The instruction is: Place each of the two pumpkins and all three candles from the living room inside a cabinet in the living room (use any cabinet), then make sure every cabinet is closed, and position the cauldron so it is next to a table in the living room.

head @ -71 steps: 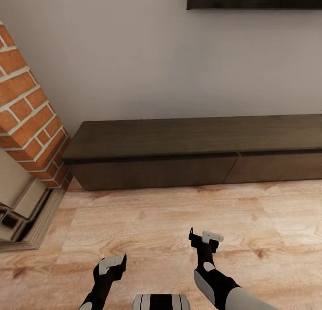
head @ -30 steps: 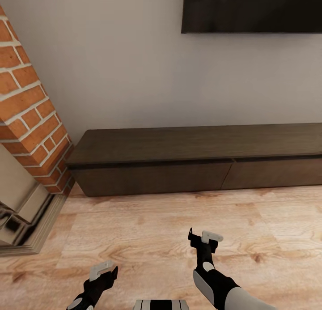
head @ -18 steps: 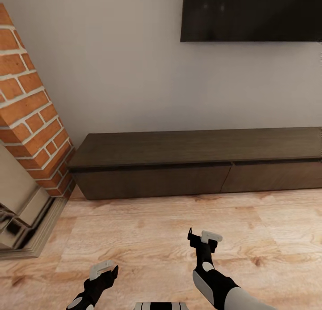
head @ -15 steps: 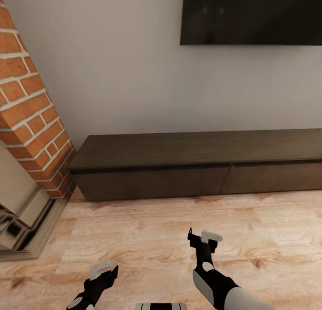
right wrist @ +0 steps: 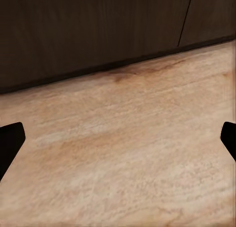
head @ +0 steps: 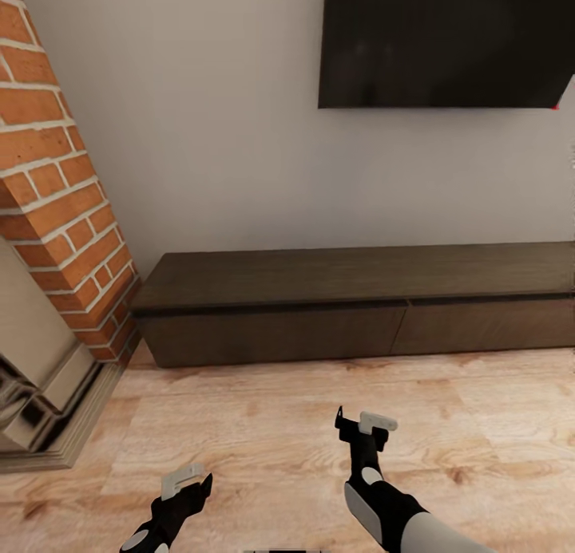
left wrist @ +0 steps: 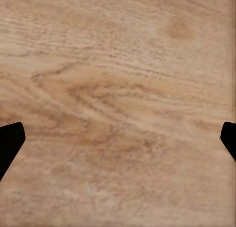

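Observation:
The cabinet is a long, low dark-brown unit against the white wall. Both of its wide drawer fronts are flush and shut, with a seam between them. In the head view my left gripper hangs over the wood floor, well short of the cabinet. My right gripper is a little further forward, also above the floor. The left gripper is open over bare planks. In its own wrist view the right gripper is open too, facing the cabinet's dark front and the floor before it.
A red brick fireplace stands at the left, with a stepped metal surround reaching onto the floor. A dark flat screen hangs on the wall above the cabinet. Light wood floor lies between me and the cabinet.
The camera has tilted up, so more of the wall screen shows and the cabinet sits lower in the picture. My left gripper has dropped lower. The right arm has not moved.

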